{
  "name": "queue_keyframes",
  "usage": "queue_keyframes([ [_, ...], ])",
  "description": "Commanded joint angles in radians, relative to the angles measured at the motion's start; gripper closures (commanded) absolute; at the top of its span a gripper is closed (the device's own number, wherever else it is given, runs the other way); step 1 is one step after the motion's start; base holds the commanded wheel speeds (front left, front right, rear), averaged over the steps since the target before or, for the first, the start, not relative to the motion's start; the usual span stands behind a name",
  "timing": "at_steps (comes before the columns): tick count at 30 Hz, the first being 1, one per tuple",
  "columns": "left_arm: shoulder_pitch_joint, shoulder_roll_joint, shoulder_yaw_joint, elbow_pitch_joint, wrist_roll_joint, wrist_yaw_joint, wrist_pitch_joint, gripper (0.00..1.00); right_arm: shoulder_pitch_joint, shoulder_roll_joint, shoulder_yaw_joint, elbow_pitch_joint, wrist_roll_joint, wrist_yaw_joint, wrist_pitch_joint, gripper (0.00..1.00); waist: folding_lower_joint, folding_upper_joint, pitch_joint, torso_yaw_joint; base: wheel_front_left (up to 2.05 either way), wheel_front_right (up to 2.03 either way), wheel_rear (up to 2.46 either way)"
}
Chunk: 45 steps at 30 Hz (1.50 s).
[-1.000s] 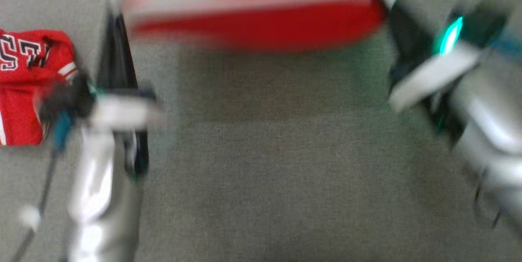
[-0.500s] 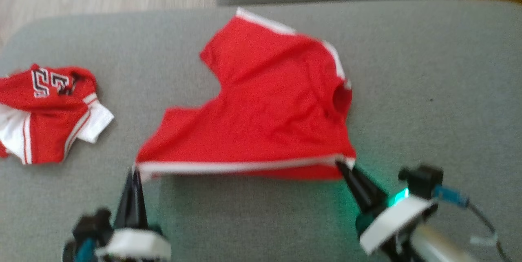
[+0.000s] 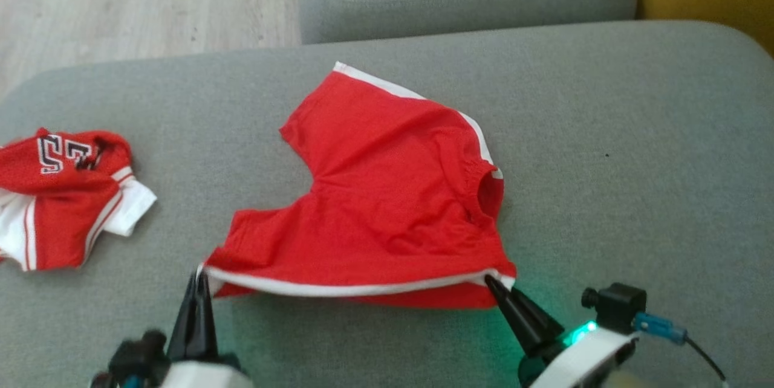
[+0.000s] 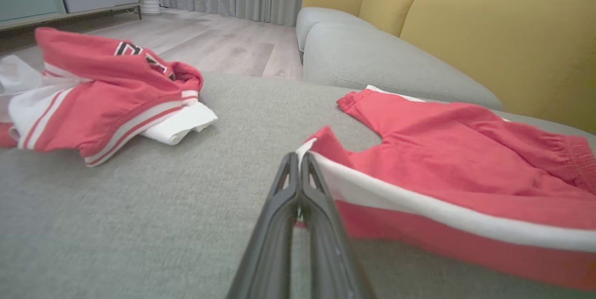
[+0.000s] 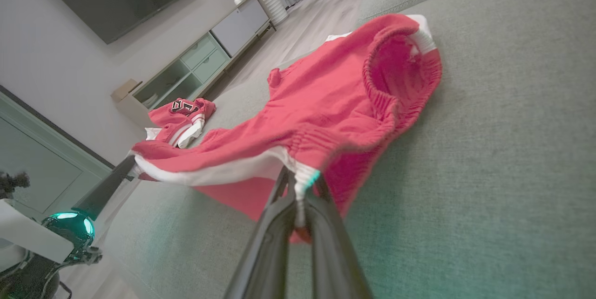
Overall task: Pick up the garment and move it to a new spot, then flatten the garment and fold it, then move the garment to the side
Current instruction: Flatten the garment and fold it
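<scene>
Grey sofa seat (image 3: 604, 134) takes up most of the head view, soft woven fabric, some drag expected if cloth is pulled across it. The garment is a pair of red shorts (image 3: 387, 194), lying mid-seat, legs pointing away from the robot and to its left. The far part rests on the cushion; the near edge is held up just off it, with a shadow underneath. A crumpled red-and-white jersey (image 3: 60, 206) sits well apart at the left end of the seat and is not part of this grip. Left gripper (image 3: 196, 276) has its fingers pressed together on the near left corner of the shorts, at the leg hem. Right gripper (image 3: 491, 280) has its fingers pinched on the near right corner, by the waistband (image 3: 484, 188). Both wrist views show cloth caught between the closed tips. The white stripe (image 3: 351, 288) hangs between the two grips with a slight sag, so the edge is not quite taut. Handling judgement: thin knit, very light, fully limp, holds no shape and folds wherever it is unsupported. It is not fragile and not slippery, but a small pinch of hem could creep out under a hard tug. The elastic waistband bunches and will need spreading to lie flat. Best holds are the corners and seams along the stripe, two layers thick, as taken now; mid-panel grabs would only make wrinkles.
</scene>
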Motion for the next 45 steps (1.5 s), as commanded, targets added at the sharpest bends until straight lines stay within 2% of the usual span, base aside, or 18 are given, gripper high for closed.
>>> queue_keyframes([
  [1, -0.068, 0.007, 0.024, -0.036, 0.010, -0.001, -0.005, 1.00, -0.045, -0.004, 0.000, -0.032, 0.004, -0.001, -0.006, 1.00, 0.0000, -0.0001, 0.009, -0.005, 0.00, 0.00, 0.00],
  [6, -0.212, 0.011, 0.012, -0.018, 0.057, -0.027, -0.005, 1.00, -0.104, 0.028, -0.040, -0.040, 0.030, -0.001, -0.006, 1.00, 0.0000, -0.0001, 0.052, -0.017, 0.00, 0.00, 0.00],
  [12, -0.443, 0.063, -0.019, 0.057, 0.099, -0.054, -0.005, 1.00, -0.190, 0.061, -0.084, -0.047, 0.112, -0.001, -0.006, 1.00, 0.0000, -0.0001, 0.117, -0.039, 0.00, 0.00, 0.00],
  [18, -0.688, 0.130, -0.114, 0.226, 0.101, -0.067, -0.003, 1.00, -0.286, 0.073, -0.073, -0.045, 0.215, -0.001, -0.006, 1.00, 0.0000, -0.0001, 0.191, -0.059, 0.00, 0.00, 0.00],
  [25, -0.936, 0.202, -0.263, 0.392, 0.048, -0.068, 0.004, 1.00, -0.388, 0.082, -0.059, -0.055, 0.309, -0.001, -0.006, 1.00, 0.0000, -0.0001, 0.286, -0.077, 0.00, 0.00, 0.00],
  [33, -1.111, 0.229, -0.398, 0.535, 0.000, -0.068, 0.016, 1.00, -0.427, 0.108, -0.100, -0.037, 0.367, -0.001, -0.006, 1.00, 0.0000, -0.0001, 0.364, -0.115, 0.00, 0.00, 0.00],
  [38, -1.204, 0.252, -0.427, 0.625, 0.008, -0.068, 0.018, 1.00, -0.436, 0.131, -0.108, -0.041, 0.378, -0.001, -0.006, 1.00, 0.0000, -0.0001, 0.407, -0.156, 0.00, 0.00, 0.00],
  [45, -1.287, 0.257, -0.449, 0.734, 0.034, -0.046, 0.031, 1.00, -0.444, 0.168, -0.101, -0.037, 0.374, -0.001, -0.006, 1.00, 0.0000, -0.0001, 0.445, -0.197, 0.00, 0.00, 0.00],
])
